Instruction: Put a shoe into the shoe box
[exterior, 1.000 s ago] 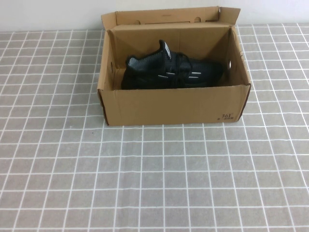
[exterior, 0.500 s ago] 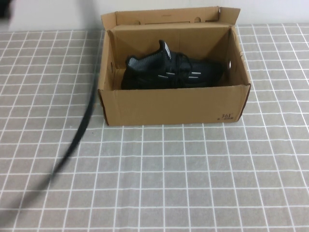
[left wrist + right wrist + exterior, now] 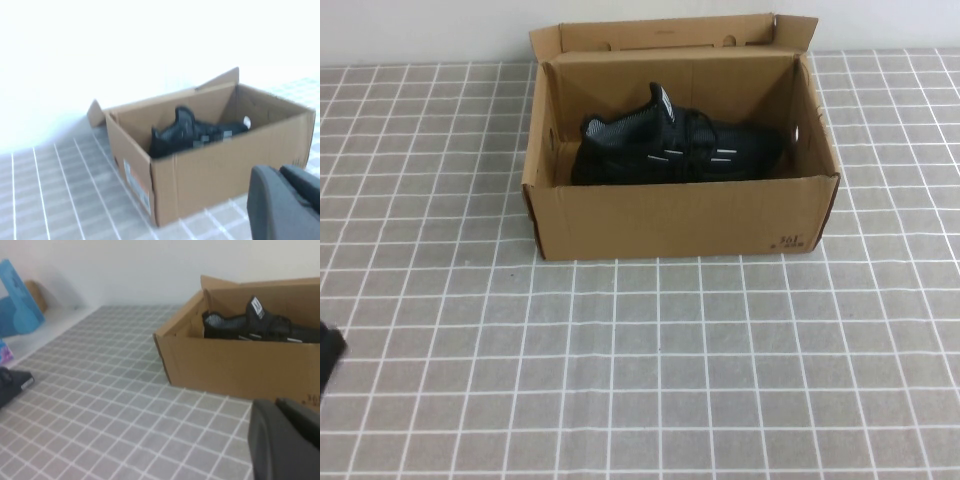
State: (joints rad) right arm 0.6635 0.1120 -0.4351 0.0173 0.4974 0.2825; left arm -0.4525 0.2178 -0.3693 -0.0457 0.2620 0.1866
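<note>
**One shoe boxed, the sweeping arm gone from the table**

Half a second ago a dark, blurred streak crossed the left side of the high view. Now only a small dark shape [image 3: 327, 355] shows at the near-left edge, probably part of the left arm. The shoe [image 3: 675, 148] has not shifted in that time. It lies inside the shoe box [image 3: 680, 215], sole down, heel to the left and toe to the right. With nothing over the box, the task looks essentially complete, and the lid flap is not yet closed.

The left gripper [image 3: 282, 172] hangs near and to the left of the box, facing its corner. It holds nothing, and it is closed. The right gripper [image 3: 280, 407] sits near the front of the box and high over the table. It is also empty, and it is closed too.

From left to right, a blue object [image 3: 17, 305] stands off the table's far-left side, too blurred to name. The tablecloth [image 3: 650, 380] is matte grey with a thin white grid and lies flat. The box is plain brown corrugated cardboard, rectangular and stiff-walled. Its flap lid [image 3: 670, 32] stands up at the far side, and small dark print marks the front right corner. The shoe is black knit, soft and dull, with laces, short white dashes on its side and a speckled grey lining at the collar.
</note>
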